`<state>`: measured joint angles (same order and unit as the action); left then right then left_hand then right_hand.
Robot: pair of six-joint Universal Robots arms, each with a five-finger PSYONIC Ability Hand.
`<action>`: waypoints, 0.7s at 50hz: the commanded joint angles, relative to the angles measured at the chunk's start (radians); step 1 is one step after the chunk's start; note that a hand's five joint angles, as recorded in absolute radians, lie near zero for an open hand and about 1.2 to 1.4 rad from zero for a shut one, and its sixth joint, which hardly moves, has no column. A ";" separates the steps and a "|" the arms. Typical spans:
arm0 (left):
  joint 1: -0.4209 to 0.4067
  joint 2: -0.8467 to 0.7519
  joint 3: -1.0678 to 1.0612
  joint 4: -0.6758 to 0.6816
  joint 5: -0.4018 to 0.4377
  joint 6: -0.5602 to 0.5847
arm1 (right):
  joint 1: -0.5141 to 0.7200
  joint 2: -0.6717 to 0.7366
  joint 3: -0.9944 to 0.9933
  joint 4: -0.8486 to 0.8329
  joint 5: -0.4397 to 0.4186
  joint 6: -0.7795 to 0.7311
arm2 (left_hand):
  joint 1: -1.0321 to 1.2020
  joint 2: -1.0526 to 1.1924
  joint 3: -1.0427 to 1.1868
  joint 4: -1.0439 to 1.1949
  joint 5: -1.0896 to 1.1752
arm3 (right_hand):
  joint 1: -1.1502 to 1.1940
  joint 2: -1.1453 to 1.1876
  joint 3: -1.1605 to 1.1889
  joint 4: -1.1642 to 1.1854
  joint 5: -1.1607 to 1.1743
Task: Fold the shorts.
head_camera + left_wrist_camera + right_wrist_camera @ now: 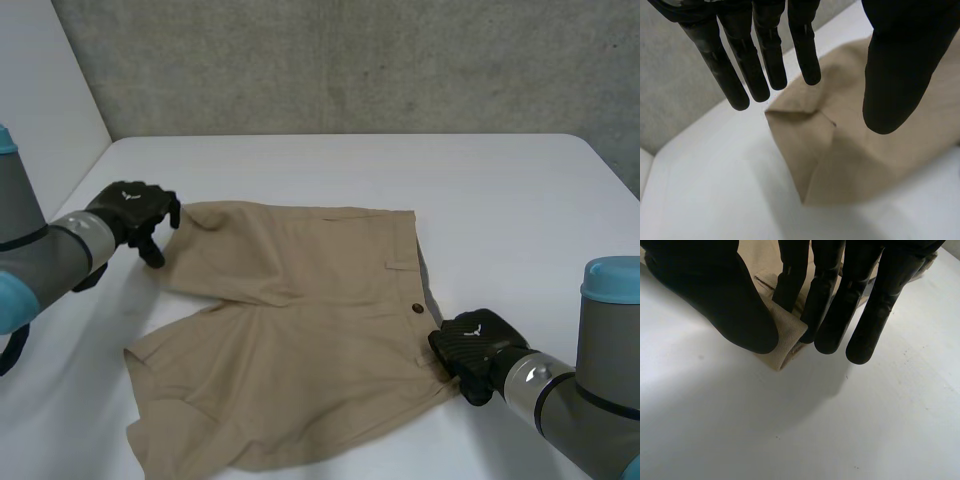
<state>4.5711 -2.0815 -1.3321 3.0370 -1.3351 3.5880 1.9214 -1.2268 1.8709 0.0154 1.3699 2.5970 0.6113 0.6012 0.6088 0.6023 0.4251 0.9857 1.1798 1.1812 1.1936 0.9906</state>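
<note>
The tan shorts (300, 340) are laid flat in the middle of the white table (520, 200). The waistband is turned toward 3 o'clock and the two legs toward 9 o'clock. A dark button (417, 309) is seen on the waistband, toward its nearer end. The leg at 7 o'clock is spread wide, with its hem somewhat rumpled. The leg at 10 o'clock lies narrower and flatter. A grey wall (350, 60) is seen beyond the table at 12 o'clock.

The left hand (135, 212) is placed at 10 o'clock of the shorts, at the hem of the farther leg. In the left wrist view its fingers (757, 65) are held straight and close side by side. The thumb (897, 65) is set well apart from them, and nothing is gripped. The hem corner (800, 125), folded over on itself, is seen below the fingertips. Whether it is touched cannot be told.

The right hand (472, 345) is placed at 4 o'clock of the shorts, at the nearer end of the waistband, just beside the button. In the right wrist view the waistband corner (787, 342) is pinched between the thumb (725, 305) and the nearest finger (792, 280). The tip of the cloth is left poking out beneath them. The remaining fingers are stretched past the edge of the cloth, over bare table.
</note>
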 commanded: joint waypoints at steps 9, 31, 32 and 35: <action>-0.021 -0.207 0.165 -0.004 0.053 0.014 | 0.001 0.000 0.002 0.000 0.000 0.000 | 0.072 0.082 0.074 0.081 0.084 | 0.411 0.216 0.215 0.203 0.231; 0.014 -0.191 0.121 -0.100 -0.041 0.107 | 0.002 0.000 0.004 0.000 0.002 -0.001 | 0.785 0.795 0.787 0.794 0.797 | 0.411 0.216 0.215 0.203 0.231; 0.017 -0.177 0.102 -0.095 -0.045 0.101 | 0.002 0.000 0.004 0.000 0.002 -0.001 | 0.785 0.795 0.787 0.794 0.797 | 0.411 0.216 0.215 0.203 0.231; 0.020 -0.140 0.035 -0.064 -0.050 0.091 | 0.005 0.000 0.004 0.000 0.002 -0.001 | 0.785 0.795 0.787 0.794 0.797 | 0.411 0.216 0.215 0.203 0.231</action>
<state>4.5814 -2.2934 -1.1887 2.9261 -1.3543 3.7091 1.9228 -1.2265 1.8736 0.0153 1.3711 2.5954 1.1494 1.1957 1.1869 1.1925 0.9612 0.9857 1.1798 1.1812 1.1935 0.9906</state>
